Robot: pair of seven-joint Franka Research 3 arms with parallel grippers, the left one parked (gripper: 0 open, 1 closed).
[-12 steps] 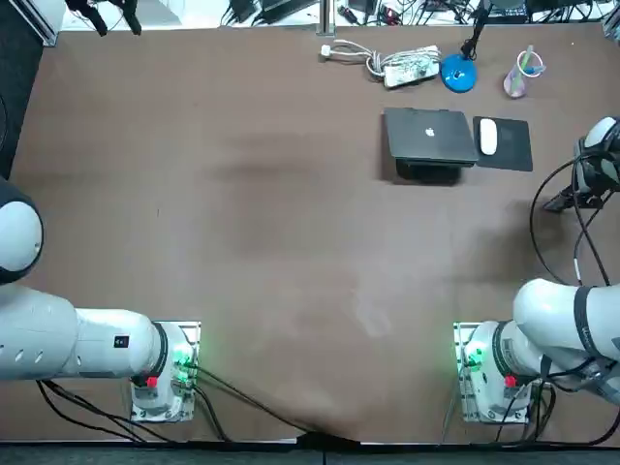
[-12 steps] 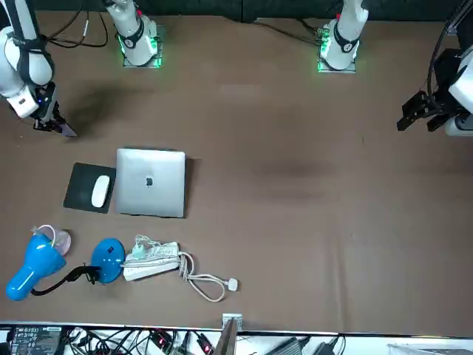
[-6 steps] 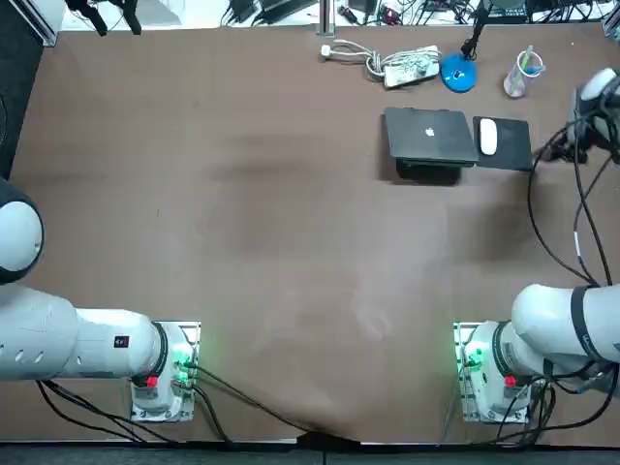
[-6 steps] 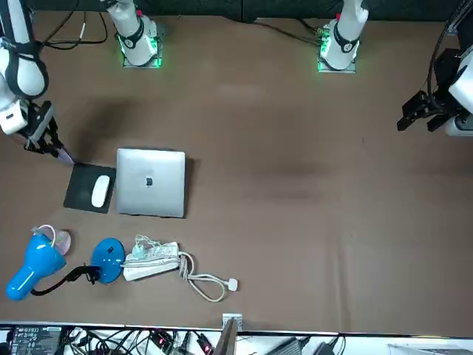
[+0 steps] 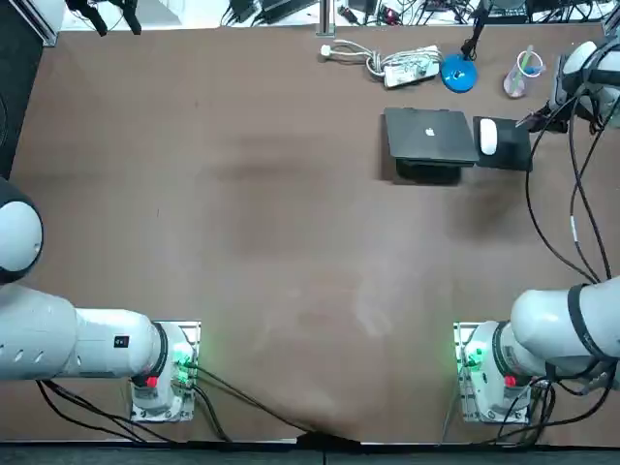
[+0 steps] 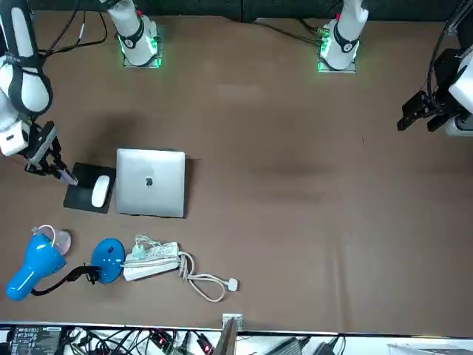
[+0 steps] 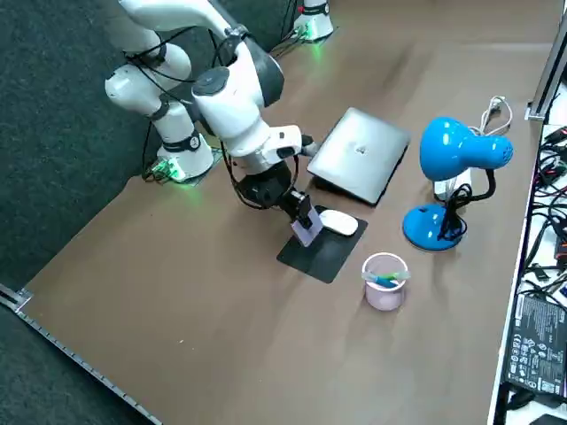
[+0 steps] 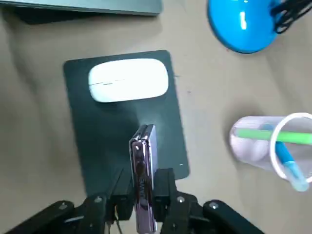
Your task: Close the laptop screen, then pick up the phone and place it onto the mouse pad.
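Observation:
The grey laptop (image 5: 430,136) (image 6: 151,182) (image 7: 359,152) lies with its lid down. Beside it is the dark mouse pad (image 5: 511,150) (image 6: 79,189) (image 7: 324,258) (image 8: 100,146), with a white mouse (image 5: 487,136) (image 6: 99,191) (image 7: 338,222) (image 8: 128,80) on it. My right gripper (image 5: 552,110) (image 6: 50,164) (image 7: 295,205) (image 8: 144,189) is shut on a lilac phone (image 6: 68,176) (image 7: 307,227) (image 8: 142,163). It holds the phone on edge just above the pad's outer part, on the far side of the mouse from the laptop.
A blue desk lamp (image 5: 457,73) (image 6: 37,270) (image 7: 461,150) (image 8: 243,24) and a clear cup with pens (image 5: 521,73) (image 6: 59,240) (image 7: 385,281) (image 8: 273,146) stand close behind the pad. A white power strip with cable (image 5: 407,66) (image 6: 151,262) lies behind the laptop.
My right gripper has carried the phone from the table's right edge toward the back, and now holds it over the mouse pad. Laptop and mouse have not moved.

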